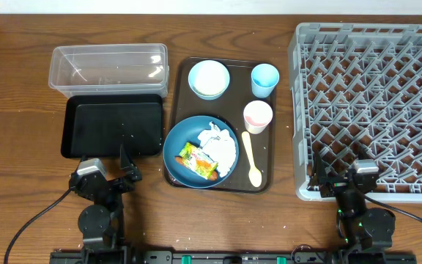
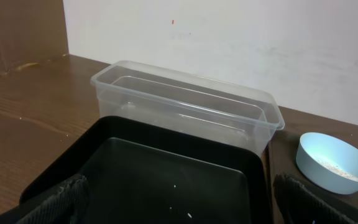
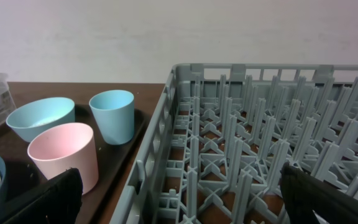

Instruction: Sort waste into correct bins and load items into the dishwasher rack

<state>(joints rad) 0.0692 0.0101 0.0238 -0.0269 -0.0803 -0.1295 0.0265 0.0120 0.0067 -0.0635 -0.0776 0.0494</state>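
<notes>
Nothing is sorted yet: crumpled tissue [image 1: 222,143], wrapper [image 1: 191,155] and carrot stick [image 1: 205,170] lie on the blue plate [image 1: 173,150], centre. The clear tub [image 1: 108,66] far left and the dishwasher rack [image 1: 372,103] at right are empty. The left gripper [image 2: 179,199] and right gripper [image 3: 179,199] gape wide, holding nothing.

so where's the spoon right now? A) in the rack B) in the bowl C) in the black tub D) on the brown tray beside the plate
D: the cream spoon lies flat on the brown tray, just right of the blue plate and near the pink cup.

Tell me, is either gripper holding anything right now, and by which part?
Nothing is held: the left gripper and right gripper are both open and empty.
</notes>
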